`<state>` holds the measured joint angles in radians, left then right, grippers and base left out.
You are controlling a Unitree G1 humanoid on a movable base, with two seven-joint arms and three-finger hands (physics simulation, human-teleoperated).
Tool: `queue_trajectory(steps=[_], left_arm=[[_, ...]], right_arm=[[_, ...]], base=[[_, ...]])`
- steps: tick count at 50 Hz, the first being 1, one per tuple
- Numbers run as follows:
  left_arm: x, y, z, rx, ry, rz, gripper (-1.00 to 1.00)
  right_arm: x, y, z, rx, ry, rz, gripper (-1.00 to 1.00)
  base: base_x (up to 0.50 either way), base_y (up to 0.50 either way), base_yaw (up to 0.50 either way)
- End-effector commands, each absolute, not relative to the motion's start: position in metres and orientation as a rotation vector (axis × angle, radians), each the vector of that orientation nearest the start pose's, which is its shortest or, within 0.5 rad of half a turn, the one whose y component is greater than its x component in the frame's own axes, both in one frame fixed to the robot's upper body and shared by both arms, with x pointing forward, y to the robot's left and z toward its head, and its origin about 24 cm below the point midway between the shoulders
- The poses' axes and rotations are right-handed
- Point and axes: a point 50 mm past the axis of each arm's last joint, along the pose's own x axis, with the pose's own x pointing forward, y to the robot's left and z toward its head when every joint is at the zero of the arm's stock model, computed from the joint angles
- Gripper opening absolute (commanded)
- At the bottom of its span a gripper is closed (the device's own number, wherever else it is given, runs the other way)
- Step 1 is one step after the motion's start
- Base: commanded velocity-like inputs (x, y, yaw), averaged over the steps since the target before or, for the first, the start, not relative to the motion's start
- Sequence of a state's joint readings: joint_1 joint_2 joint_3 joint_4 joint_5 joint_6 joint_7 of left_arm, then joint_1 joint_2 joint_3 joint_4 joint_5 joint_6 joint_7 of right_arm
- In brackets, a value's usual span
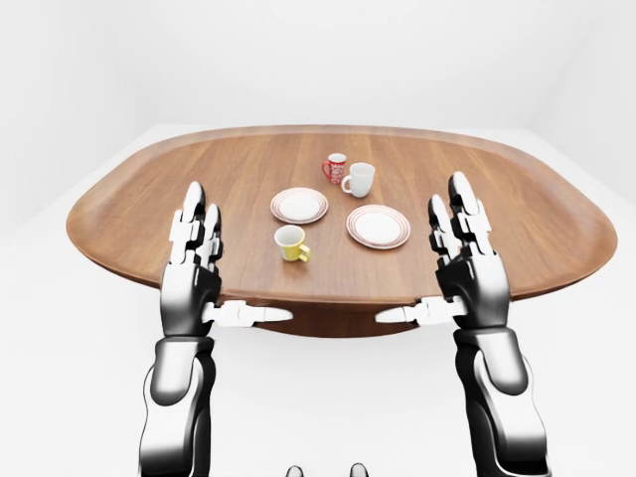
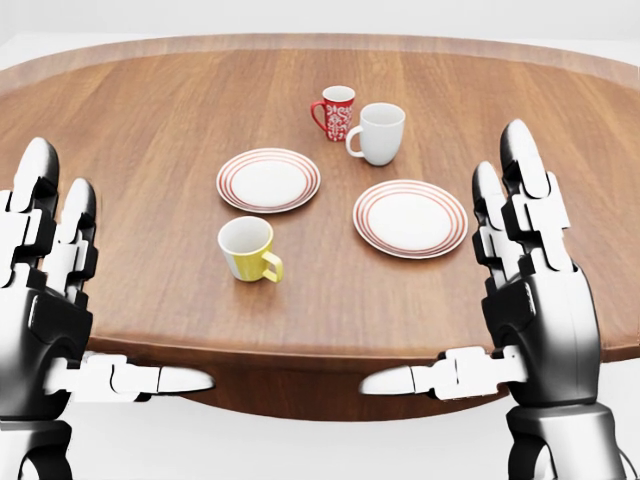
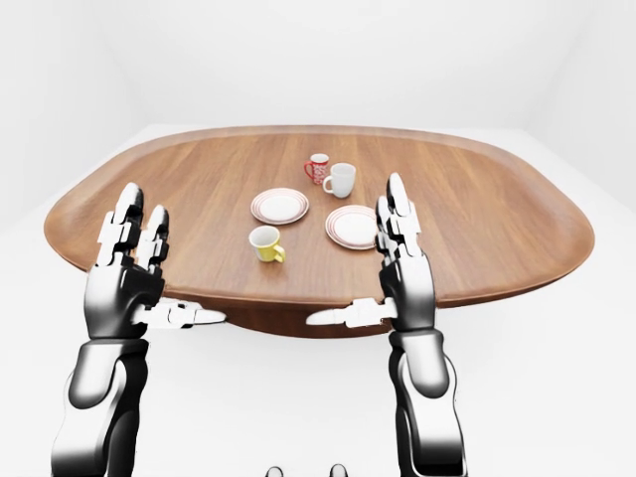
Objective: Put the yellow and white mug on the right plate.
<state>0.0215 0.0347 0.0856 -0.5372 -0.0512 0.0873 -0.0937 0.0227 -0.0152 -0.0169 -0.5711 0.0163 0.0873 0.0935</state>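
The yellow and white mug (image 2: 248, 248) stands upright on the wooden table (image 2: 150, 120), its handle turned to the lower right. It is just below the left plate (image 2: 268, 180). The right plate (image 2: 410, 217), white with red rings, lies bare to the mug's right. My left hand (image 2: 115, 285) is raised at the view's left, open and holding nothing, well left of the mug. At the right, my right hand (image 2: 448, 268) is raised too, open, with its fingers beside the right plate's edge. Both thumbs point inward below the table's near rim.
A red patterned mug (image 2: 335, 112) and a white mug (image 2: 378, 132) stand close together above the two plates. The oval table has a raised rim (image 1: 328, 316). White floor and walls surround it.
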Motion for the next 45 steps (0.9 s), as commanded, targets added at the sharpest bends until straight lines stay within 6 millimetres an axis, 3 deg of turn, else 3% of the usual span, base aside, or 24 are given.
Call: queue_trajectory(steps=[1,9,20,45], left_arm=[[0.2262,0.1659,0.1515,0.022,-0.433,-0.031,1.0],[0.2252,0.165,0.1512,0.02,-0.432,-0.034,1.0],[0.2253,0.1639,0.1498,0.019,-0.425,-0.041,1.0],[0.2262,0.1629,0.1471,0.02,-0.413,-0.046,1.0]], right_arm=[[0.2221,-0.1498,0.1601,-0.016,-0.475,0.095,1.0],[0.2217,-0.1494,0.1597,-0.021,-0.473,0.094,1.0],[0.219,-0.1488,0.1607,0.021,-0.481,0.127,1.0],[0.2194,-0.145,0.1559,-0.001,-0.457,0.143,1.0]], base=[[0.0,0.0,0.5],[0.0,0.0,0.5],[0.0,0.09,0.0],[0.49,0.09,0.0]])
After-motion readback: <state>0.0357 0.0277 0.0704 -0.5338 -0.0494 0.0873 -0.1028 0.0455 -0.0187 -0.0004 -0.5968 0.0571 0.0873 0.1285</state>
